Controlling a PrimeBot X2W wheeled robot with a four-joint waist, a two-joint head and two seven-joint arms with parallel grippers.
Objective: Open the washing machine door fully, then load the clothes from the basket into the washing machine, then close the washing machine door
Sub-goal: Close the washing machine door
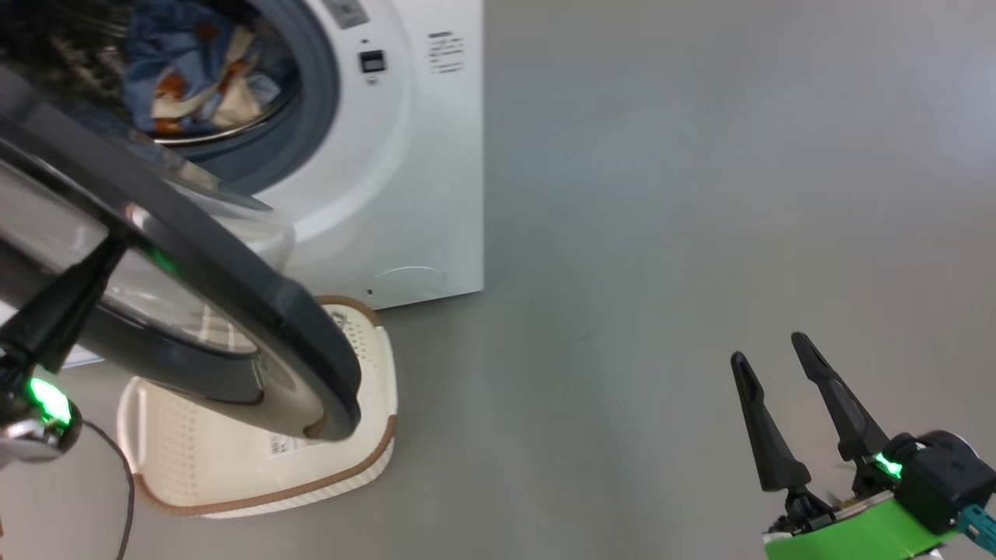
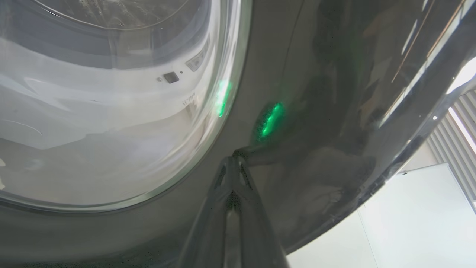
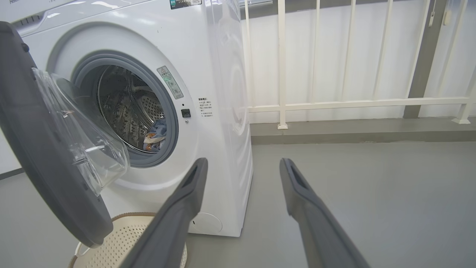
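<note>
Against the outer face of the washing machine door, on its glossy black rim, the left gripper has both fingers pressed together. The tip touches the rim just beside the glass, pinching nothing. Door stands partway between open and shut, hanging over the basket. Basket sits on the floor close in front of the washing machine and looks empty, bottom label bare. Clothes, blue with orange-brown print, lie in the drum. Right gripper is spread wide, holding nothing, well apart from the machine.

Judgement: loading looks done, and closing the door is the step in hand. Next move calls for a steady push along the door's arc. The tip should keep to the slick rim and not skid onto the glass, and the push should carry through until the door meets the front panel. No cloth seen hanging over the gasket.

Views: left wrist view gives the contact itself, fingertip on rim with its reflection. Right wrist view gives the door's angle from the side, the clear bowl bulging towards the drum, and a white railing behind. Head view gives both grippers and the basket's bottom together.
</note>
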